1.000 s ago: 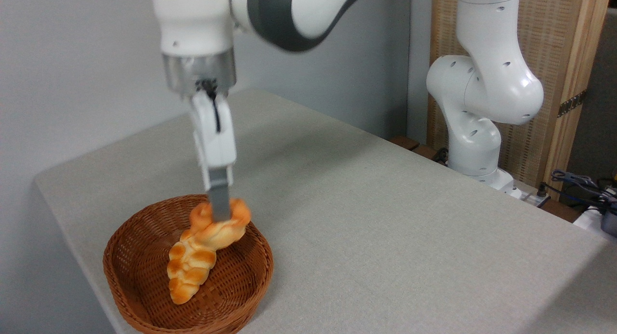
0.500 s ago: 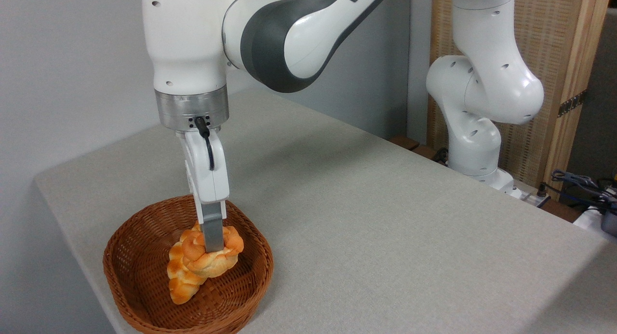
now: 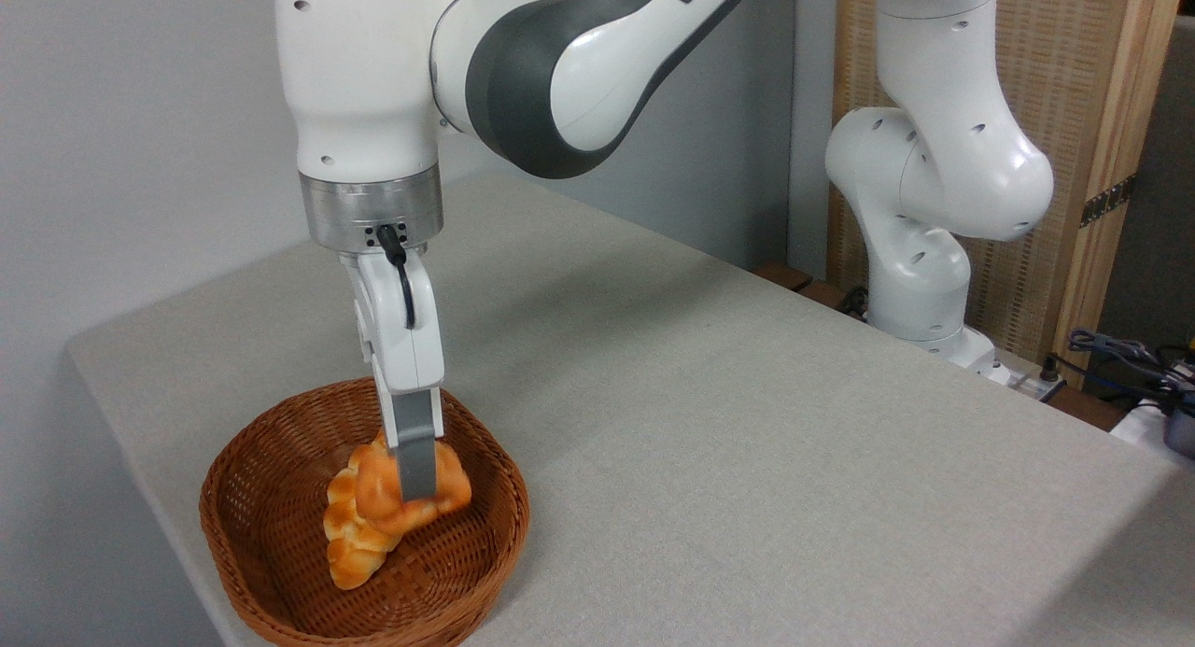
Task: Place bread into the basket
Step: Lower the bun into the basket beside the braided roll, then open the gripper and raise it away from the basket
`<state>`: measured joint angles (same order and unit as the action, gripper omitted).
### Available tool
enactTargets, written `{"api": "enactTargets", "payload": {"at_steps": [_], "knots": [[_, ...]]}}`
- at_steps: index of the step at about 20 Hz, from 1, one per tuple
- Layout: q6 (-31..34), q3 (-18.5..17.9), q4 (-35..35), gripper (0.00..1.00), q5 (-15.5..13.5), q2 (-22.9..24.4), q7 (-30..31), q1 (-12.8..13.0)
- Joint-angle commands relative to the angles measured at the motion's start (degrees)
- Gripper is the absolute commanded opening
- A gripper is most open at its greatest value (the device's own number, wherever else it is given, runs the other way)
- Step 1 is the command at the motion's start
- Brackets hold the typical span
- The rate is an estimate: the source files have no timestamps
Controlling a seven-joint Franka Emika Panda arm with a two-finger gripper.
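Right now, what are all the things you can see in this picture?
bun: one, orange-golden, inside the basket, leaning on the loaf, under the claw
braided loaf: one, golden, lying in the basket
basket: one, brown wicker, near left corner of the table
table: one, grey, fills the middle
wooden panel: one, tan, back right
cables: a few, dark, far right
robot arms: two, white and grey
claw: one, grey fingers, down in the basket; its grip is hidden edge-on

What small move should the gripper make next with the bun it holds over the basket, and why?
Probably keep opening and let go. The gripper is opening around the bun, which sits low inside the basket, against the braided loaf. It likely has little farther to go, though contact with the basket floor is unclear.
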<state>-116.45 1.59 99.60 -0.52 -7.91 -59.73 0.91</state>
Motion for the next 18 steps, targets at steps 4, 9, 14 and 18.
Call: {"api": "enactTargets", "payload": {"at_steps": [4,9,14,18], "knots": [[0.9,-0.5,-0.9,1.0,-0.7,0.7,2.5,0.1],[12.6,-0.2,-7.5,1.0,-1.1,1.1,9.7,0.1],[22.0,2.0,-11.4,1.0,-0.8,1.9,24.6,0.1],[22.1,2.5,-8.6,1.0,-1.2,7.3,26.6,0.1]]}}
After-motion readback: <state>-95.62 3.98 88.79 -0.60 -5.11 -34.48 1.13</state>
